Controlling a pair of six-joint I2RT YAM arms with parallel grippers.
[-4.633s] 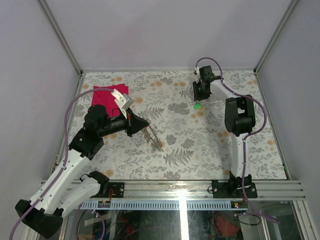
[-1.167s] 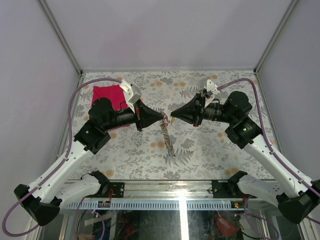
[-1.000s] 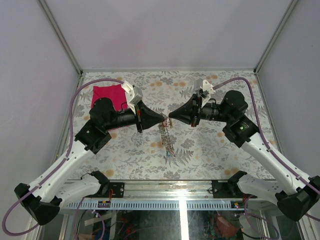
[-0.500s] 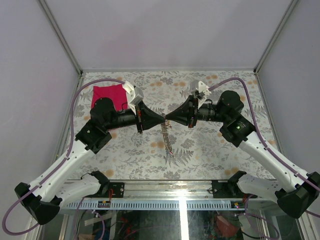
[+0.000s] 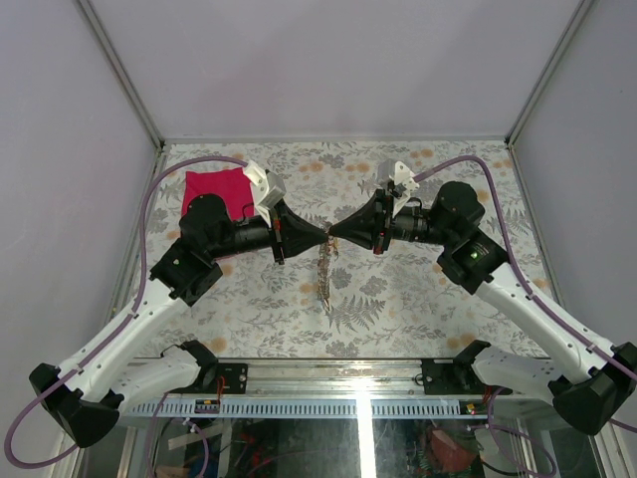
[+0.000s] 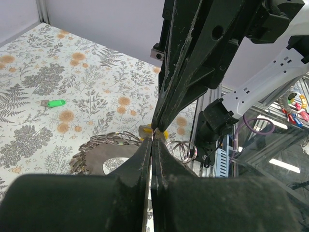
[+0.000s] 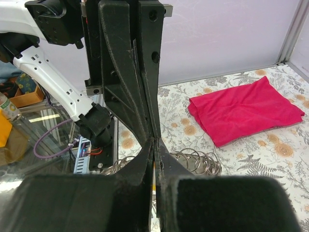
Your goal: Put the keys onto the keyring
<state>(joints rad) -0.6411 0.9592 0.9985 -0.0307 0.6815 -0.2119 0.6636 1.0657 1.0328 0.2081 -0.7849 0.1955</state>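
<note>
Floral-print table [image 5: 418, 299], flat and matte. At far left, rumpled red cloth [image 5: 217, 187], soft-looking. Above the middle, left gripper [image 6: 151, 140] and right gripper [image 7: 154, 142] tip to tip, both pressed fully together. Hanging from the left tips, flat grey metal keyring [image 6: 96, 153], thin wire loops fringing its rim; actual pinch hidden behind the fingers. Yellow key head [image 6: 144, 130] at the tips, mostly covered. Green-headed key [image 6: 56, 103] lying on the table, well apart.

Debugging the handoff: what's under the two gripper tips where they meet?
The keyring with its wire rings, over the floral table; a yellow key head shows at the tips. The closed fingers hide what each pinches.
</note>
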